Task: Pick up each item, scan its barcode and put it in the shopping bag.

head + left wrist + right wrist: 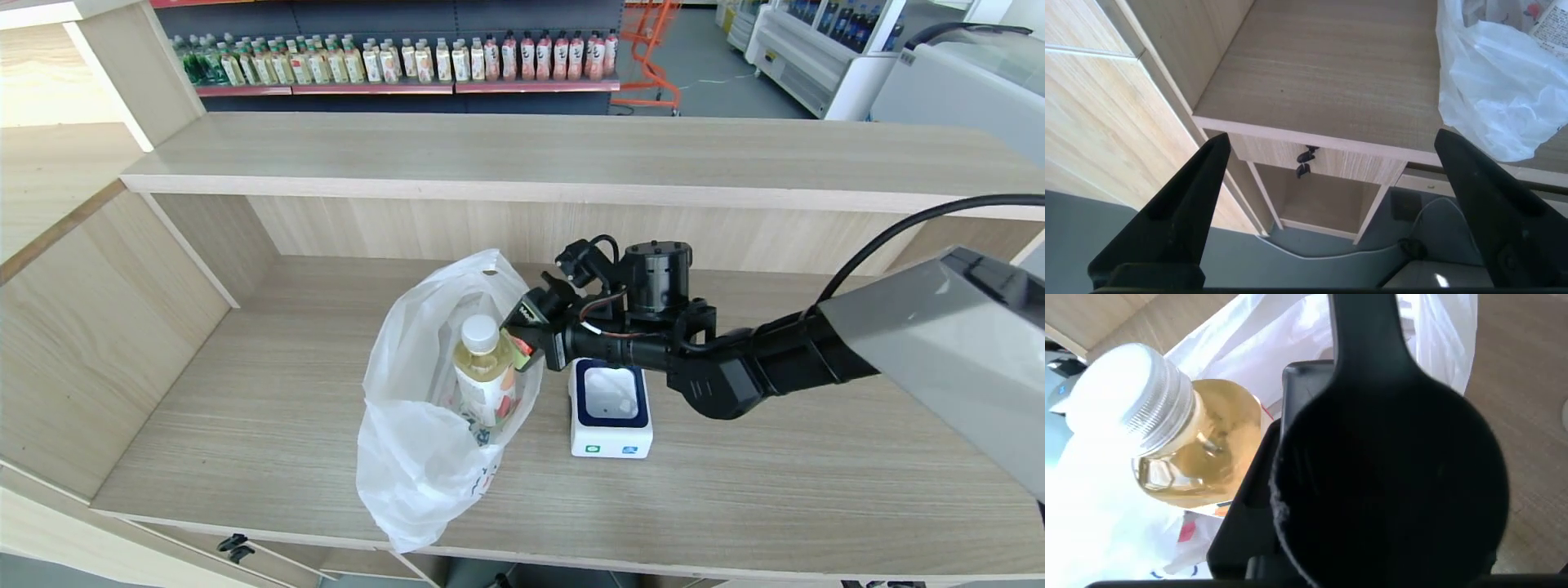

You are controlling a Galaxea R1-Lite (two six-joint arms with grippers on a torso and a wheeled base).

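In the head view we lose the base of the bottle (486, 371) behind folds of the bag (416, 465) at centre frame. The right gripper (522, 336) beside it is in plain view at the bag's rim, closed on something. The arm covers the scanner's (611, 408) upper edge. The shelf bottles (392, 61) along the top are too small to tell apart. In the right wrist view the gripper's dark, blurred body hides most of the bottle's label. In the left wrist view the frame's edge cuts off the bag.

Bag (408, 461), scanner (611, 441) mid counter (775, 490); room both sides.
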